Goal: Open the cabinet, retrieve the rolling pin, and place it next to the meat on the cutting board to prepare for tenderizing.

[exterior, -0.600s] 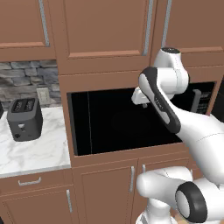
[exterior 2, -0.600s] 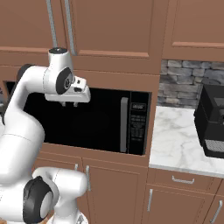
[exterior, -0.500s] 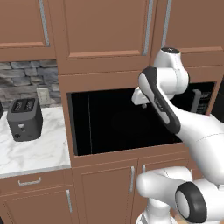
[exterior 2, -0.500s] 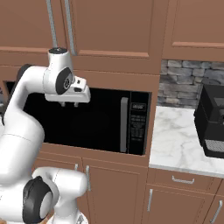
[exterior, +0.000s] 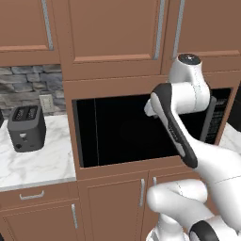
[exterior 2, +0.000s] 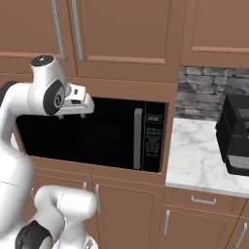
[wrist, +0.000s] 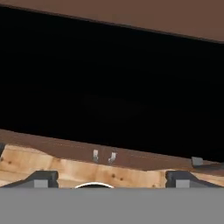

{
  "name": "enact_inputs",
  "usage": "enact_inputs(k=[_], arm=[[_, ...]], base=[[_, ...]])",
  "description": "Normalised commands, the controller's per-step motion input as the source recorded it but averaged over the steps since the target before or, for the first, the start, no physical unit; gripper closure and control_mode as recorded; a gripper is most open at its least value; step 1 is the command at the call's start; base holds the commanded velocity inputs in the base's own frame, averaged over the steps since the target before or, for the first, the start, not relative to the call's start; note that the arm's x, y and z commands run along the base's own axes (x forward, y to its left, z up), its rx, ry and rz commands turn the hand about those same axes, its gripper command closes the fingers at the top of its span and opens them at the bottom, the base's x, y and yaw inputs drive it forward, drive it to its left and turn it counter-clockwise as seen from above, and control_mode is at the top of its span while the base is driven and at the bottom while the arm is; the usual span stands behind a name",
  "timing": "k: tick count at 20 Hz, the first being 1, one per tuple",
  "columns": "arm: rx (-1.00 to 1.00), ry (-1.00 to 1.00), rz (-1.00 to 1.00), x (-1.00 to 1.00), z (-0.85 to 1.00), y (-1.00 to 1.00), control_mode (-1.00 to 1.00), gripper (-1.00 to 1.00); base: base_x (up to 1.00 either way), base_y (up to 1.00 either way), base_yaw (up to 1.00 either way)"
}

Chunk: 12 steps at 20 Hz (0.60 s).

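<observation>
A simulated kitchen with reddish-brown wood fronts, a grey stone backsplash and white marbled counter (exterior: 33, 162) on both sides of a built-in black microwave (exterior 2: 97, 133). Above the microwave hangs the cabinet (exterior: 115, 33), its recessed-panel doors closed; nothing of its contents can be seen. In the left base view three long vertical silver bar handles show on these upper doors, one at the far left (exterior: 46, 23) and two close together at the right (exterior: 160, 28). In the right base view two such handles (exterior 2: 75, 29) stand side by side over the arm. Below the counter are low cabinets with short silver handles (exterior: 32, 195). One dark toaster (exterior: 26, 128) stands on the counter left of the microwave, and one black coffee machine (exterior 2: 236, 133) stands on the counter to its right. The microwave door is shut, with its silver handle (exterior 2: 137, 138) and control panel (exterior 2: 153, 141) on the right side. The white arm reaches up in front of the microwave, its wrist near the top edge of the dark glass, so the arm covers part of the microwave in both base views. The end effector (wrist: 111, 177) faces the black glass, with a strip of brown wood below it; its two dark fingertips (wrist: 41, 178) sit far apart, released and holding nothing.
</observation>
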Motion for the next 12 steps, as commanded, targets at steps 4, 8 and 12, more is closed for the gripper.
enact_inputs(k=[4,8,12], arm=[[0.07,-0.3,-0.04,-0.57,0.53,-0.06,-1.0,-1.0],[0.07,-0.39,-0.02,-0.59,0.73,-0.1,-1.0,-1.0],[0.04,-0.42,-0.02,-0.37,0.85,-0.1,-1.0,-1.0]], base=[[0.0,0.0,0.0],[0.0,0.0,0.0],[0.0,0.0,0.0]])
